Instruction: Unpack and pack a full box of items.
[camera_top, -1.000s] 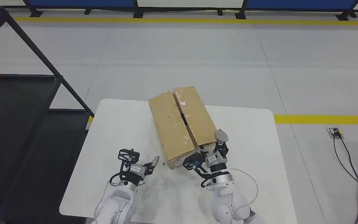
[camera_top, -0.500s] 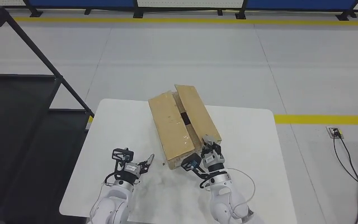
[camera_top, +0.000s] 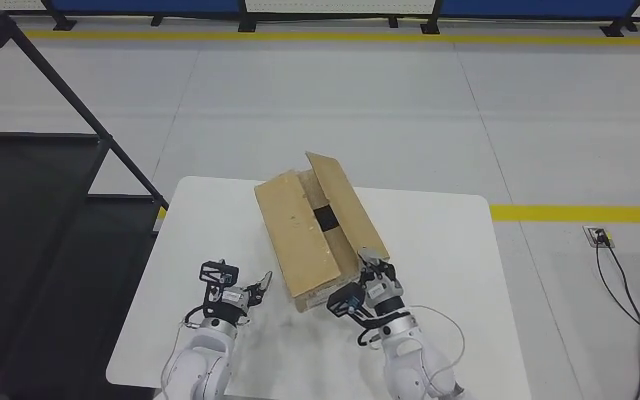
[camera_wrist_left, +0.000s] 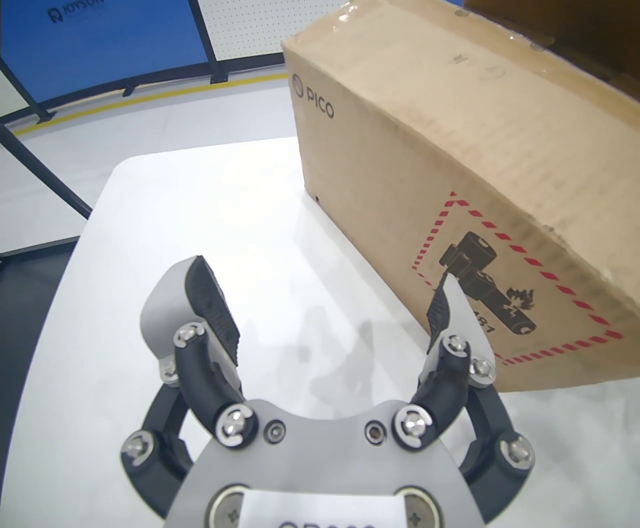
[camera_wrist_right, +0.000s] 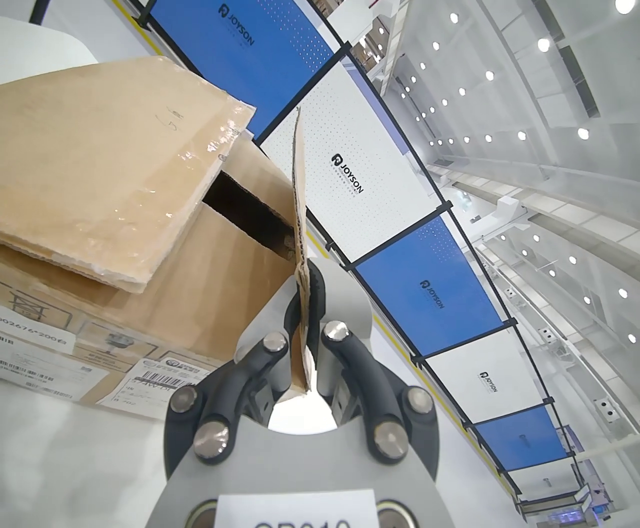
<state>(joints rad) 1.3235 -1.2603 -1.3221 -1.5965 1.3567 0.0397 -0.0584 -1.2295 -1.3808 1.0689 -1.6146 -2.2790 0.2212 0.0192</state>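
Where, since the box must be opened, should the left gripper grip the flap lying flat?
Probably the flat flap at its free seam edge, near corner, with the left gripper coming from above: the right gripper holds the other flap raised, baring that edge.

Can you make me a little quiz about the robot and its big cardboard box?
1. True or false: the left claw is open and holds nothing.
2. What does the right claw pinch? A) a raised flap of the box B) a cup C) a cable
3. Fill in: the box stands on a white ____.
Key: 1 true; 2 A; 3 table.
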